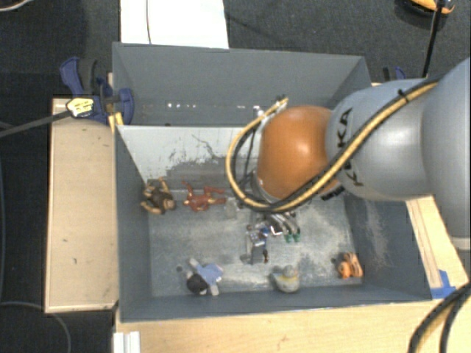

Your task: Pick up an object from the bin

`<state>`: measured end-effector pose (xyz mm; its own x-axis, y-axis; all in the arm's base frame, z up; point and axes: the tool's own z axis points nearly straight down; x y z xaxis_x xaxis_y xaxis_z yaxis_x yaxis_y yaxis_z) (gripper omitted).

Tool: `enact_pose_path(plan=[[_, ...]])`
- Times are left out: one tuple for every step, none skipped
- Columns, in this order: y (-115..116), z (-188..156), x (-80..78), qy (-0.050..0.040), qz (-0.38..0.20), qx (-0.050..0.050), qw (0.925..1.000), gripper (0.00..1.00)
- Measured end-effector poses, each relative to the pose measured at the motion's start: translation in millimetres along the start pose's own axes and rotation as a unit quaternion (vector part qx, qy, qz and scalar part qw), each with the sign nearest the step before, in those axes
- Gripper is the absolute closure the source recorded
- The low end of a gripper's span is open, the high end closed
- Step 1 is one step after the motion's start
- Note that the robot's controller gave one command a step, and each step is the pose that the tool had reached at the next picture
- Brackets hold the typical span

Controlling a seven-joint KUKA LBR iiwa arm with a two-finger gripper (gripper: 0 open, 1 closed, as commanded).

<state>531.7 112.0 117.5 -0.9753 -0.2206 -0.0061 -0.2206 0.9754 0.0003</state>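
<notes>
My gripper (259,250) reaches down under the orange cover toward the middle of the bin floor, its dark fingertips close to the grey floor. Just to its lower right, by the front wall, lies a pale rounded thing (286,278) with a beige top. A small figure (202,277) with a black head and light blue body lies to the lower left. I see nothing between the fingers.
A brown toy animal (157,197) and a reddish-brown toy (203,196) lie near the back wall on the left. A small orange thing (348,266) sits at the front right. The arm and its orange cover hide the back right of the bin.
</notes>
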Motion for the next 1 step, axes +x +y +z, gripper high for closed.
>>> enact_pose_path(plan=[[-43.4,-10.9,4.2,0.0058,-0.009,-0.002,0.9999,0.0]])
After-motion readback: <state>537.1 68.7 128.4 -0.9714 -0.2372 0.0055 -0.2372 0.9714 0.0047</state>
